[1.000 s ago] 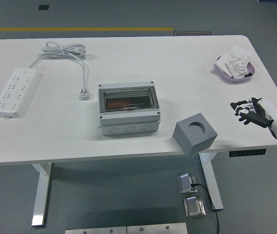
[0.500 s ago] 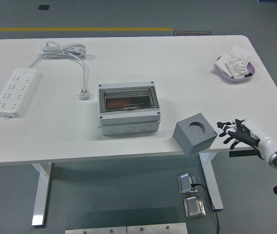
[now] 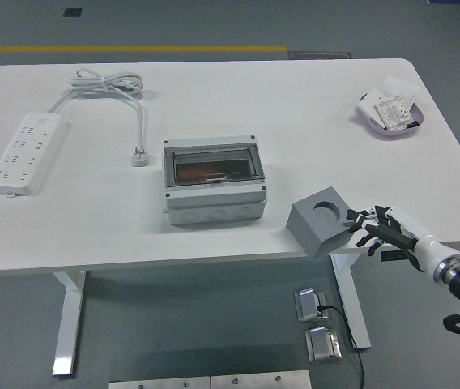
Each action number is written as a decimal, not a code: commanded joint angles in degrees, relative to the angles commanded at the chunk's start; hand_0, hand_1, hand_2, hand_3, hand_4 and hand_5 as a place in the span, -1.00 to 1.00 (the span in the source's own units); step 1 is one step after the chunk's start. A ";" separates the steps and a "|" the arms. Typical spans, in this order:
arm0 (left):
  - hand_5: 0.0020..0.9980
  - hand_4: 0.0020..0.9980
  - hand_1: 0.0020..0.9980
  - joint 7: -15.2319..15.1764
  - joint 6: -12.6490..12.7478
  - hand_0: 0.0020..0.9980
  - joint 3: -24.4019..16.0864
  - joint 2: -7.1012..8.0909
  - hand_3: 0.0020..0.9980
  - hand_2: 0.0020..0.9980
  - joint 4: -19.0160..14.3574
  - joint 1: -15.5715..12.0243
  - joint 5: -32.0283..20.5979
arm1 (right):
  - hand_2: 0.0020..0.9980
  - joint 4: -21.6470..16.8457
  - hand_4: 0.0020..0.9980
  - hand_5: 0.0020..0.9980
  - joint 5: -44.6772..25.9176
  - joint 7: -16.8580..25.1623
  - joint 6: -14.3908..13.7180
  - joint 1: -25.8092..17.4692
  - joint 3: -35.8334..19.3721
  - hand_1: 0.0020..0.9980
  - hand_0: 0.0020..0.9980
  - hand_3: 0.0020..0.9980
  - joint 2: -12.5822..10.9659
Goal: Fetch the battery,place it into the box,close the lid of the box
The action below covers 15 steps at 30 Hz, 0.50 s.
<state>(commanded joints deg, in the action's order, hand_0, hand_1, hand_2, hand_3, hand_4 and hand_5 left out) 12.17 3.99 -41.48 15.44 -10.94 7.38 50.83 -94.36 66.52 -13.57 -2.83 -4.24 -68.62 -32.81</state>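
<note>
A grey box [image 3: 212, 180] with a clear lid stands mid-table. The lid lies shut, and something orange-red shows through it. A grey cube [image 3: 321, 222] with a round hole in its top stands at the table's near edge, right of the box. My right hand [image 3: 369, 226] is low at the near edge, just right of the cube, fingers spread and holding nothing, its fingertips [image 3: 351, 216] close to the cube's right side. I cannot tell if they touch it. The left arm is out of view.
A white power strip [image 3: 24, 151] lies at the far left, its coiled cord [image 3: 107, 83] and plug [image 3: 140, 156] behind and beside it. A purple dish [image 3: 372, 121] with small packets sits at the far right. The table edge [image 3: 214, 261] runs just below the cube.
My right hand has moved left and down, from over the table's right edge to the near edge beside the grey cube. The box and cube have not moved.
</note>
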 joint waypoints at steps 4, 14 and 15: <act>-0.85 0.24 0.40 0.01 -0.03 0.28 -0.01 0.03 0.17 0.21 0.00 0.05 0.04 | 0.21 0.14 0.54 0.38 -0.06 0.19 -0.06 0.14 0.27 -0.16 -0.40 0.32 0.20; -0.85 0.24 0.40 0.04 -0.10 0.28 0.02 -0.06 0.17 0.21 0.01 0.11 0.21 | 0.24 0.50 0.54 0.39 -0.22 0.53 -0.14 1.63 1.76 -0.15 -0.40 0.34 0.31; -0.85 0.24 0.40 0.02 -0.10 0.28 0.05 -0.06 0.17 0.21 0.01 0.14 0.18 | 0.24 0.51 0.54 0.39 -0.24 0.56 -0.14 1.76 1.90 -0.15 -0.40 0.34 0.32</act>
<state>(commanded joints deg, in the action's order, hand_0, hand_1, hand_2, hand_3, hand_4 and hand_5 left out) 12.19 3.89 -41.43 15.39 -10.93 7.52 51.01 -93.85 66.28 -13.01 -2.97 -2.47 -66.73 -32.50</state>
